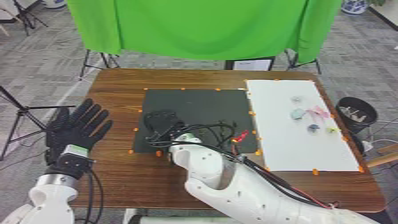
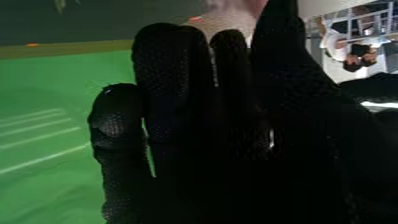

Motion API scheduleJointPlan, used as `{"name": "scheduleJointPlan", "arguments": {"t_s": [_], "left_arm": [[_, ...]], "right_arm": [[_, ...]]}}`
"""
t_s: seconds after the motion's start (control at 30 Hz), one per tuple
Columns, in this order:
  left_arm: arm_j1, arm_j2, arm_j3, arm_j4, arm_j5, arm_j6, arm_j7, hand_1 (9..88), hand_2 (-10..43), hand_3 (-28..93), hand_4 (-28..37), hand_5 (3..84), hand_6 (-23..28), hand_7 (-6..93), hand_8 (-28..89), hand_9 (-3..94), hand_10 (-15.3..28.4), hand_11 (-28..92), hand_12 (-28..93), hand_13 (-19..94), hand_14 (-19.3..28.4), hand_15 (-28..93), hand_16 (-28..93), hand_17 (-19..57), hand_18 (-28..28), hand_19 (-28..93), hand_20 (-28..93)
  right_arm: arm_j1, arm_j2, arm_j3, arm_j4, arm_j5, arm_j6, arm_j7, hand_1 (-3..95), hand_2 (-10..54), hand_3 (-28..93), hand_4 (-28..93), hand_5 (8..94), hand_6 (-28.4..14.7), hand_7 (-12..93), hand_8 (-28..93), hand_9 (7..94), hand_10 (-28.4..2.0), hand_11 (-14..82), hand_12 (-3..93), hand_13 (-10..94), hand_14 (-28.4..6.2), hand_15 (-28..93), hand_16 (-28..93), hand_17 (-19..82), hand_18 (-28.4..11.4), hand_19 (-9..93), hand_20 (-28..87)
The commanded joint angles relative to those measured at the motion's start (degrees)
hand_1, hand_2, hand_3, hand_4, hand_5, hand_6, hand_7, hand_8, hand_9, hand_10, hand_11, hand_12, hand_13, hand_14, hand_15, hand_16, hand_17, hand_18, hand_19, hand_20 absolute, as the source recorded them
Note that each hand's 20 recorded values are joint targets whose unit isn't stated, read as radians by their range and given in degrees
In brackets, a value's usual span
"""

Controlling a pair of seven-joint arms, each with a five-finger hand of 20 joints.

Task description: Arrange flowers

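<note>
In the head view several small artificial flowers lie on the white mat (image 1: 280, 145): a pink one (image 1: 318, 113), a pale blue-green one (image 1: 298, 114), a darker bluish one (image 1: 313, 128) and a yellow-green one (image 1: 332, 130). My right hand (image 1: 163, 121) is over the left part of the black mat (image 1: 209, 102), well to the left of the flowers. In the right wrist view the right hand (image 2: 200, 115) has extended fingers and holds nothing visible. My left hand (image 1: 78, 129) is open, fingers spread, by the table's left edge.
Orange markers line both mats on the brown table (image 1: 120, 100). Cables and a small red piece (image 1: 240, 136) lie along the right forearm. A black bin (image 1: 357, 111) stands beyond the table's right edge, and a green cloth (image 1: 204, 30) hangs behind the table.
</note>
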Motion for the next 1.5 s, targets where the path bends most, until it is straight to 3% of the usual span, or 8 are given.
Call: {"name": "scheduleJointPlan", "arguments": {"t_s": [0.03,0.43,0.8,0.93,1.03,1.13,1.17,1.5], "left_arm": [[1.17,-0.66,-0.62,-0.03,0.05,-0.13,-0.09,26.2,13.4,73,-28.2,46.1,9.4,13.3,-7,39.1,16.0,19,14,28,16.7,37,-6,-7.3,16.6,39,13],[3.03,-1.90,-1.69,-0.38,0.13,-1.13,0.43,26.2,13.7,73,-28.2,46.0,9.5,13.3,-7,39.0,16.1,19,14,28,16.8,37,-6,-7.3,16.6,39,13],[4.28,-1.53,-2.43,-1.24,-0.91,-1.00,3.81,26.0,13.8,73,-28.3,44.9,9.3,13.6,-7,38.0,15.9,19,14,28,16.8,37,-6,-7.4,16.6,39,13],[3.75,-1.04,-1.44,-1.99,-2.70,1.76,5.03,26.0,13.8,73,-28.3,42.4,9.1,13.5,-7,36.5,15.8,19,14,28,16.7,37,-6,-7.4,16.7,39,13],[4.04,-0.09,-0.65,-2.41,-1.19,0.72,6.86,26.0,13.7,73,-28.2,41.5,9.1,13.8,-7,36.0,15.6,19,14,28,16.7,37,-6,-7.3,16.7,39,13],[2.71,-0.63,-0.39,-1.47,-2.25,0.89,6.07,26.1,13.7,73,-28.3,42.0,9.2,14.2,-7,36.2,15.5,19,14,28,16.7,37,-6,-7.3,16.7,39,13],[3.58,-1.73,-2.33,-1.47,-1.80,0.05,4.12,26.1,13.7,73,-28.3,41.9,9.2,14.2,-8,36.3,15.5,19,14,28,16.7,37,-6,-7.3,16.7,39,13],[4.04,-1.65,-2.00,-1.49,-1.61,-0.12,4.31,26.1,13.9,73,-28.3,42.1,9.4,14.0,-8,37.1,15.9,20,14,28,16.7,37,-6,-7.3,16.7,39,13]], "right_arm": [[-0.40,0.86,1.51,-2.60,0.86,-1.71,1.19,43.1,-9.5,79,-28,57.9,-2.2,24,-13,65.9,-14.1,17.4,17.3,70,-10.2,55,31,37,-24.0,85,41],[-10.68,14.80,24.58,-17.86,7.39,-6.29,8.37,39.1,-9.5,77,-28,53.2,-4.3,18,-11,59.4,-16.1,14.6,17.0,64,-12.8,58,29,35,-25.6,83,42],[-24.13,27.16,48.72,-19.66,11.39,-15.17,11.55,40.7,-9.5,76,-28,50.1,-4.0,16,-11,52.2,-14.6,10.3,15.9,60,-13.4,56,27,31,-24.5,81,42],[-28.35,29.31,54.58,-21.07,14.13,-17.06,13.73,41.4,-9.5,76,-28,48.4,-4.7,16,-11,50.3,-15.1,9.2,16.0,60,-13.3,56,27,31,-24.5,80,42],[-30.13,30.06,56.93,-21.03,15.41,-19.48,14.87,41.9,-9.5,77,-28,47.4,-5.0,15,-11,49.5,-15.1,8.8,15.9,59,-13.3,56,26,31,-24.5,80,42],[-31.54,30.28,58.46,-20.86,15.75,-22.29,16.11,42.6,-9.5,78,-28,47.2,-5.1,15,-10,49.0,-14.9,8.5,15.8,59,-13.4,56,26,31,-24.6,80,42],[-31.65,30.25,58.63,-20.73,16.42,-23.05,16.69,42.8,-9.5,78,-28,47.3,-5.1,15,-10,48.9,-14.9,8.5,15.7,59,-13.4,56,26,31,-24.7,80,42],[-33.20,29.53,58.83,-18.42,17.01,-25.41,17.30,47.5,-9.5,78,-28,50.1,-4.0,15,-11,51.2,-12.9,9.0,14.9,61,-12.4,55,27,31,-24.6,80,43]]}}
